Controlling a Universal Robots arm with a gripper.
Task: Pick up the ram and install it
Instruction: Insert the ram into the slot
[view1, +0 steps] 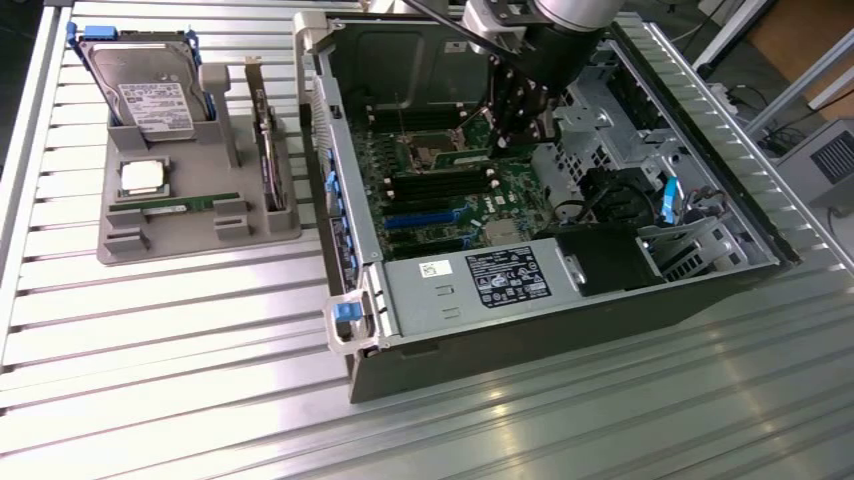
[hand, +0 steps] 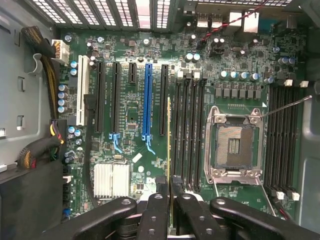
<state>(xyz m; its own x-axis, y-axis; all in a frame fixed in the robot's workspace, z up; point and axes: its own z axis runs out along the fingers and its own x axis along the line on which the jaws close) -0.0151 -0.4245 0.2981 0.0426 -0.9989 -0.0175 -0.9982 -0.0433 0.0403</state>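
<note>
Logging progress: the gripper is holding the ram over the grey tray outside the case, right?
Not quite. The gripper is holding the ram, but inside the open computer case, above the motherboard, not over the grey tray. The exterior view shows this.

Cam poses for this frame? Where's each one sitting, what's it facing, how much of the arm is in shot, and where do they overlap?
Exterior view: off the arm, above and to one side, looking obliquely down at the open computer case, the parts tray at the exterior view's left; the arm's end and gripper reach into the case.
Wrist view: on the wrist inside the case, facing straight onto the motherboard; gripper fingers pinch the ram, seen edge-on.
Shared: motherboard, empty CPU socket, gripper.
</note>
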